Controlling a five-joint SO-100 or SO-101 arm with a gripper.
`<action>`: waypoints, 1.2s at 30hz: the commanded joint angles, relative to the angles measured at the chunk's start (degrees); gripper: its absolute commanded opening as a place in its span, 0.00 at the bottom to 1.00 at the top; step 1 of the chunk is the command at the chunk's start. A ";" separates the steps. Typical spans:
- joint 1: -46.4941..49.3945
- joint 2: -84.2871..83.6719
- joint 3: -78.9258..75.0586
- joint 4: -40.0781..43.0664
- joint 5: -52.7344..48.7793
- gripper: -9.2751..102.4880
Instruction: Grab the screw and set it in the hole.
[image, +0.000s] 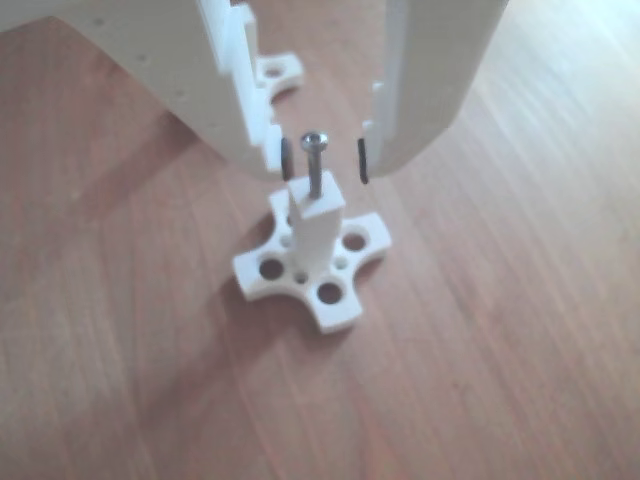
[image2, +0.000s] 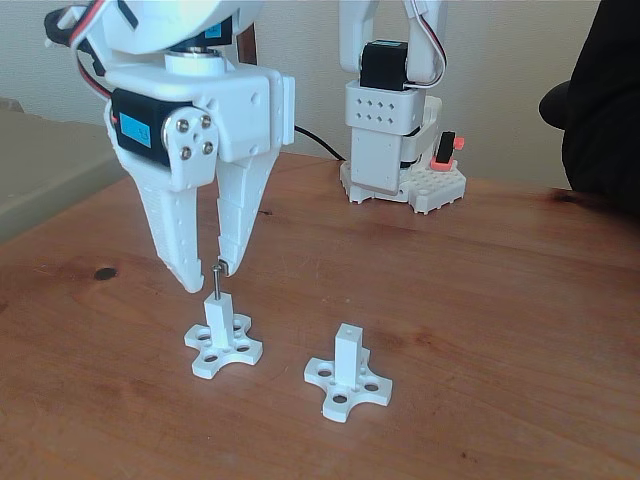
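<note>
Claw (image: 324, 158) open, empty, straddling the screw (image: 315, 165). Screw upright in the post (image: 313, 225) below; hole hidden by its shank. Fingers' upper parts cut off.

Gripper (image2: 206, 277) points straight down just above the left white post (image2: 219, 318), its 2 fingers spread apart, gripping nothing.

The screw (image2: 216, 281) stood upright in the hole of the left post (image2: 219, 322) on the worktop (image2: 480, 300), between the hand's (image2: 207, 275) parted fingers; another post (image2: 348, 357) stood right.
</note>
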 joint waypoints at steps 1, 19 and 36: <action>-0.88 1.41 -5.36 0.18 -0.26 0.15; -1.05 1.23 -5.45 0.09 -0.35 0.12; -1.58 0.62 -5.45 0.18 -0.44 0.12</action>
